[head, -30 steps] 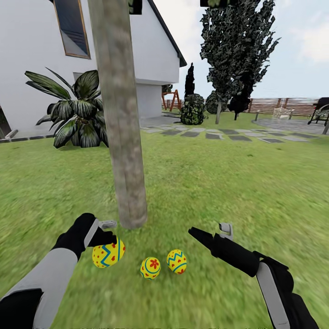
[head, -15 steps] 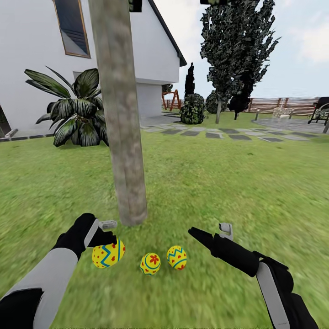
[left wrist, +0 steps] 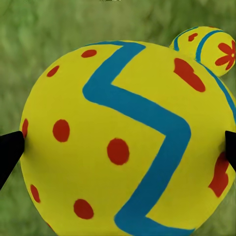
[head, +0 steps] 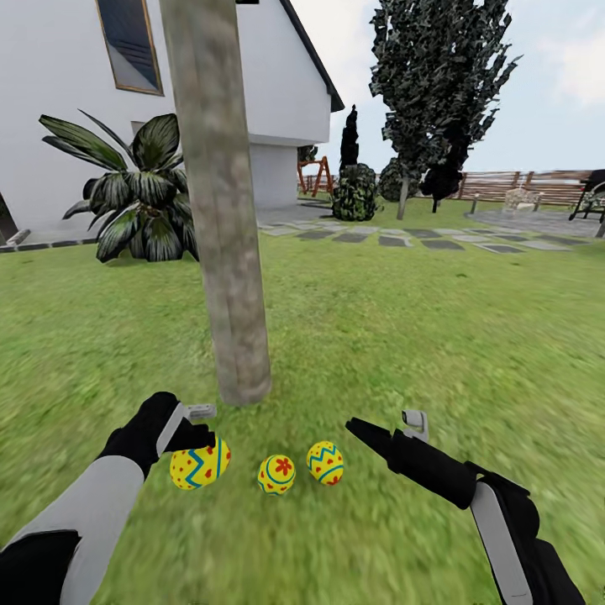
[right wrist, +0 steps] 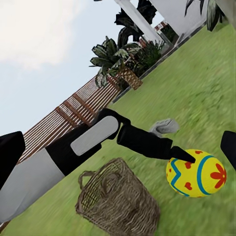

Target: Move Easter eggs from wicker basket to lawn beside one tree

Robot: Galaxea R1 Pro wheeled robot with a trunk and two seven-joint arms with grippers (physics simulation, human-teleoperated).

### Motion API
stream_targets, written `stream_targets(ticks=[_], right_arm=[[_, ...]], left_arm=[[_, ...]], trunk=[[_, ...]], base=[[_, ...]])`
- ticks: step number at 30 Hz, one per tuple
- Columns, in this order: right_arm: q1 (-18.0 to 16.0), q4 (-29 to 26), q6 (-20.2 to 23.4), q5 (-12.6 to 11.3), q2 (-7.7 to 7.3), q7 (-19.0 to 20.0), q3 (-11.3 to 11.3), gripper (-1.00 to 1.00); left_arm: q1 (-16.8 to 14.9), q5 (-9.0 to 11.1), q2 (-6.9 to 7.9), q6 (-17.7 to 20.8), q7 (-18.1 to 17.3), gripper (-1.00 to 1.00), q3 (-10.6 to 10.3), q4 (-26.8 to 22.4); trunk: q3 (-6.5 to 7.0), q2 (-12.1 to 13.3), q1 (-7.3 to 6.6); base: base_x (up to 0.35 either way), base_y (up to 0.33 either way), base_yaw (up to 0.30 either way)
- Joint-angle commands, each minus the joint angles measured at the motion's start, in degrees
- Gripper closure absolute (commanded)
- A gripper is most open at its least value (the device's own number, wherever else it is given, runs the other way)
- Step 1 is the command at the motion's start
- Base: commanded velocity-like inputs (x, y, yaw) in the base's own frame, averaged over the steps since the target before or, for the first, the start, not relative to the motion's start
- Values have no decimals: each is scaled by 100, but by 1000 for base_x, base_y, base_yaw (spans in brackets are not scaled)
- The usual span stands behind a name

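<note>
A thick grey-brown tree (head: 225,235) stands on the lawn (head: 403,336) just ahead of me. Two yellow Easter eggs lie on the grass before its base, the middle one (head: 276,474) with a red flower and the right one (head: 325,462) with a blue zigzag. The other egg (head: 199,464) hangs just above the grass with my left gripper (head: 202,425) shut on it. In the left wrist view its fingertips (left wrist: 10,152) press both sides of that egg (left wrist: 123,142). My right gripper (head: 382,420) is open and empty, right of the eggs. The wicker basket (right wrist: 118,199) stands behind my left arm.
A broad-leaved palm (head: 134,197) grows by the white house (head: 67,109) at the left. Grey paving stones (head: 403,241) run across the far lawn toward dark cone-shaped trees (head: 437,92) and a slatted fence (head: 504,185). Open grass spreads to the right of the trunk.
The head view has shifted: the trunk base and the two lying eggs sit higher in the picture. Both arms and the egg in the left gripper keep their places.
</note>
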Motion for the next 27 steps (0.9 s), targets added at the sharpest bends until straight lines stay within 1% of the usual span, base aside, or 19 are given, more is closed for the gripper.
stream_targets(ticks=[1,5,20,21,24,27], right_arm=[[-3,0,31,-15,1,10,-6,-100],[-3,0,31,-15,4,10,-6,-100],[-3,0,31,-15,-4,6,-6,-100],[-3,0,31,-15,-4,6,-6,-100],[-3,0,31,-15,-3,9,-6,-100],[-3,0,31,-15,-3,9,-6,-100]], left_arm=[[-2,2,-1,-57,-12,100,-94,-4],[-2,2,2,-115,-11,100,-160,-4],[-1,-7,6,-271,29,100,-186,-11],[-1,-7,6,-320,86,100,-187,-11],[-2,11,0,-466,637,100,-169,-12],[-2,20,-3,-604,873,100,-162,-12]], trunk=[[-28,-4,1],[-117,-10,11],[-449,-30,50],[-472,-31,52],[-538,-35,60],[-604,-39,68]], base=[[0,0,0],[0,0,0],[0,0,0],[0,0,0],[0,0,0],[0,0,0]])
